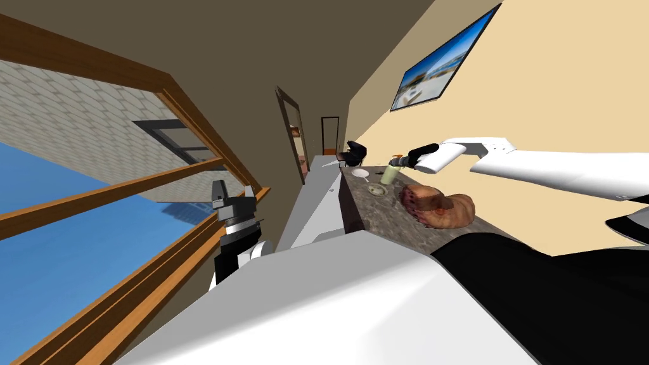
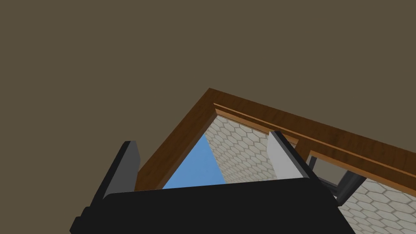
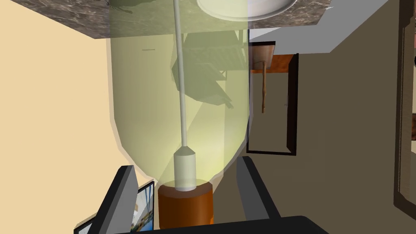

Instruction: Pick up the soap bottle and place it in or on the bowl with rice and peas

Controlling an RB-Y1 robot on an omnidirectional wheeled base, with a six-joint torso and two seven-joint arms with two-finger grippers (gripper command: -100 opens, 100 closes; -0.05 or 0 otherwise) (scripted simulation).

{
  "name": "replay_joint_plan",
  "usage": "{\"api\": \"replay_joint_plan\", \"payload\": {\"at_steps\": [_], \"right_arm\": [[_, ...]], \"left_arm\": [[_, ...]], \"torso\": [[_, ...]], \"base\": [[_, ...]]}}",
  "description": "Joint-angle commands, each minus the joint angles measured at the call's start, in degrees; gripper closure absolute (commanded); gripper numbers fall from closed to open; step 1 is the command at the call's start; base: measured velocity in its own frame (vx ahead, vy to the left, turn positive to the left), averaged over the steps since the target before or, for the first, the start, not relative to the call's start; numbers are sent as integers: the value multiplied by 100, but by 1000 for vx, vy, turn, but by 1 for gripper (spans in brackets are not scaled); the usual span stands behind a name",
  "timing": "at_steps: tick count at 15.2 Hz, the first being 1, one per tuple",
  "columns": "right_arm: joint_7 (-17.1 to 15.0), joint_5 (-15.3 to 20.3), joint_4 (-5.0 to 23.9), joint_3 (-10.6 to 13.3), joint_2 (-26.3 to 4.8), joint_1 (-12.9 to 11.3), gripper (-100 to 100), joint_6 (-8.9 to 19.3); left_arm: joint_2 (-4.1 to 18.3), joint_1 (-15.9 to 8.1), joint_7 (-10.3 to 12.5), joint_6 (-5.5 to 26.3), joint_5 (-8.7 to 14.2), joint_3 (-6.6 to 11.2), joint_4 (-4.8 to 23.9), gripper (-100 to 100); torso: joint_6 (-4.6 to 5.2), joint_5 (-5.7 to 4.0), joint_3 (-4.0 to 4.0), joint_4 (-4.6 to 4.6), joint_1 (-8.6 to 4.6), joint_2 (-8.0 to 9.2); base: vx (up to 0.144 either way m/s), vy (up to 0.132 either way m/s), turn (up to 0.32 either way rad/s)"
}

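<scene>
My right arm is stretched out over the dark stone-patterned counter (image 1: 362, 218), and my right gripper (image 3: 185, 164) is at the soap bottle (image 1: 390, 173). The bottle stands upright on the counter towards its far end, close to the cream wall on the right. Through the wrist camera it is a clear yellow-green body with a thin white tube running down its middle and an orange collar (image 3: 185, 207) at the neck.

My two fingers (image 3: 122, 195) stand spread, one on each side of that collar. They flank the neck with a gap showing on both sides, so nothing is clamped yet. The bottle's rounded shoulder sits right between the fingertips.

The bowl (image 1: 377, 189) with pale greenish contents sits on the counter just beside the bottle, a little nearer to me and to its left. A white dish (image 1: 360, 172) lies a bit farther along, left of the bottle. A big brown joint of meat (image 1: 437, 206) lies nearer to me on the right side of the counter, apart from the bottle. At the far end of the counter is a black object (image 1: 353, 152) that I can't make out.

My left gripper (image 1: 234, 187) is raised over on the left by the wooden window frame, well apart from the counter, with its fingers spread and nothing between them.
</scene>
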Motion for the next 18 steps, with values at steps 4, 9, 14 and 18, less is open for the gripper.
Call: {"api": "replay_joint_plan", "payload": {"at_steps": [4,9,14,18], "right_arm": [[2,1,1,1,-1,-1,-100,0],[-17,-300,-116,-229,-321,-29,-100,243],[-35,-602,-233,-459,-641,-57,-100,485],[-3,-647,-222,-481,-655,-68,-100,496]], "left_arm": [[0,-1,0,0,0,0,0,0],[0,-1,0,0,0,0,0,0],[0,-1,0,0,0,0,0,0],[-1,-1,0,0,0,-1,0,0]], "torso": [[2,3,15,7,14,25],[3,2,22,10,3,36],[3,2,21,10,5,33],[2,5,21,9,20,35]], "base": [[8,-5,2],[1,-33,-62],[9,-35,-67],[4,1,-13]]}}
